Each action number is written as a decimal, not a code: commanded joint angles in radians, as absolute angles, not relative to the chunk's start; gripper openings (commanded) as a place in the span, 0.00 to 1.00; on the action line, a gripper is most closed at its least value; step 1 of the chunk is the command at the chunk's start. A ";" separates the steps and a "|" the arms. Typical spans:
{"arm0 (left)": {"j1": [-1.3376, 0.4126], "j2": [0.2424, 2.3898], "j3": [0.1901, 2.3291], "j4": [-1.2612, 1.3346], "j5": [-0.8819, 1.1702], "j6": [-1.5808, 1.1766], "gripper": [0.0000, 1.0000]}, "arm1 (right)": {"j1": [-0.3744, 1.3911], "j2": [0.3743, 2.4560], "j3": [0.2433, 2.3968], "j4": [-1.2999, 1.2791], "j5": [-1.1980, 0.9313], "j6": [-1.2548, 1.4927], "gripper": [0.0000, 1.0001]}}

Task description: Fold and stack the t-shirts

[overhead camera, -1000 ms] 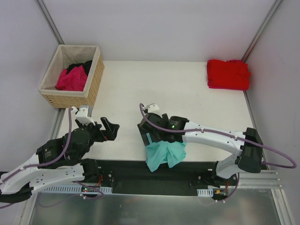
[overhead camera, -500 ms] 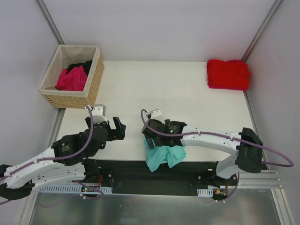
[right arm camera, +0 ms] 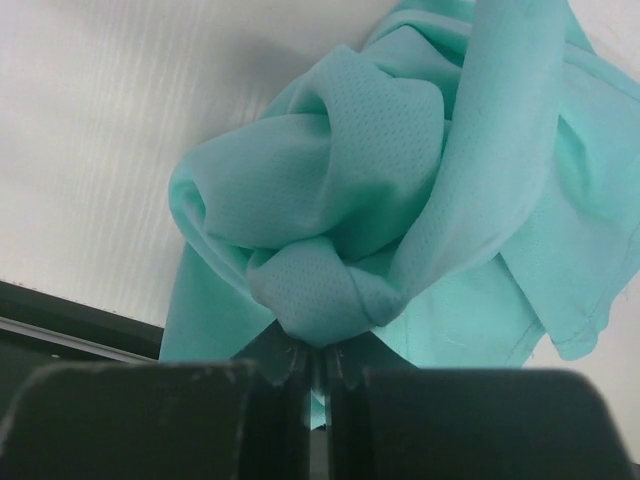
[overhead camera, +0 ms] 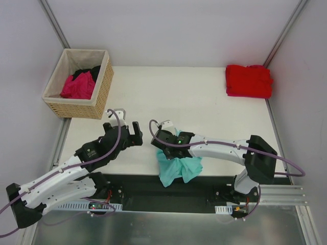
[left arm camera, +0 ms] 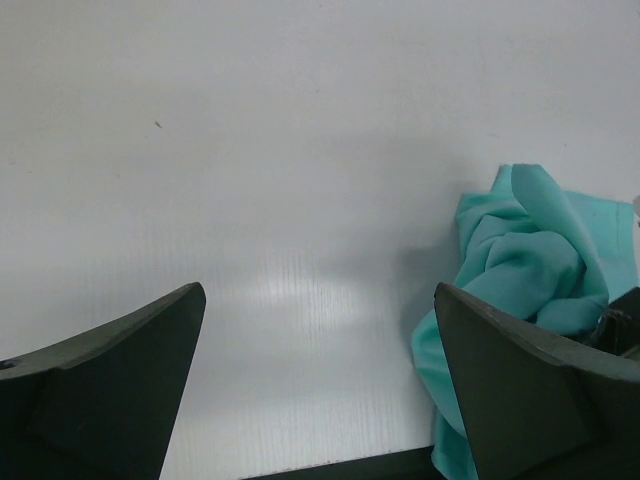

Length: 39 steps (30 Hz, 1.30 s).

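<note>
One red t-shirt (overhead camera: 249, 80) lies folded at the far right corner of the surface (overhead camera: 168, 97). The teal t-shirt (right arm camera: 400, 180) sits crumpled at the near edge, a fold pinched in the closed right pincer (right arm camera: 318, 362). The left pincer (left arm camera: 315, 300) gapes wide and empty nearby. The magenta t-shirt (overhead camera: 77, 86) and black t-shirt (overhead camera: 92, 71) lie unfolded in the basket (overhead camera: 102, 94).

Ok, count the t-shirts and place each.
4: teal shirt at the near edge; red shirt, far right corner; magenta shirt and black shirt in the basket. More may be hidden.

teal t-shirt (overhead camera: 176, 168) | red t-shirt (overhead camera: 249, 80) | magenta t-shirt (overhead camera: 77, 87) | tan woven basket (overhead camera: 103, 87)
</note>
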State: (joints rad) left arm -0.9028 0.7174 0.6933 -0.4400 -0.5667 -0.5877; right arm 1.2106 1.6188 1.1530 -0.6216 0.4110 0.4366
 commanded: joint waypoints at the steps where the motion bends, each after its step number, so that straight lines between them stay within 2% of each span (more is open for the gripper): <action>1: -0.792 0.753 0.689 -0.310 -0.450 -0.517 0.99 | 1.207 1.566 1.146 -0.630 0.448 0.434 0.01; 7: -0.585 0.866 0.810 -0.242 -0.279 -0.453 0.99 | 1.201 1.484 1.285 -0.753 0.567 0.315 0.00; 12: -0.534 1.017 0.903 -0.210 -0.222 -0.416 0.99 | 1.135 1.453 1.512 -0.795 0.574 0.160 0.01; 18: -0.480 1.046 0.902 -0.181 -0.199 -0.413 0.99 | 1.101 1.693 2.150 -0.975 0.488 -0.040 0.01; 20: -0.465 1.037 0.885 -0.173 -0.181 -0.413 0.99 | 1.101 1.748 2.385 -1.037 0.390 -0.057 0.01; 22: -0.446 1.029 0.867 -0.169 -0.173 -0.411 0.99 | 1.108 1.772 2.463 -1.051 0.353 -0.049 0.01; 25: -0.431 1.020 0.847 -0.164 -0.164 -0.405 0.99 | 1.108 1.665 2.369 -0.997 0.342 -0.032 0.01; 29: -0.414 1.022 0.830 -0.149 -0.147 -0.410 0.99 | 1.100 1.453 2.049 -0.936 0.420 -0.005 0.01; 31: -0.413 1.026 0.827 -0.137 -0.135 -0.416 0.99 | 1.079 1.347 1.805 -0.890 0.474 0.042 0.01; 33: -0.411 1.032 0.827 -0.129 -0.121 -0.426 0.99 | 0.994 1.220 1.580 -0.887 0.512 0.073 0.01; 39: -0.411 1.043 0.828 -0.123 -0.101 -0.436 0.99 | 0.763 1.010 1.159 -0.870 0.483 0.155 0.01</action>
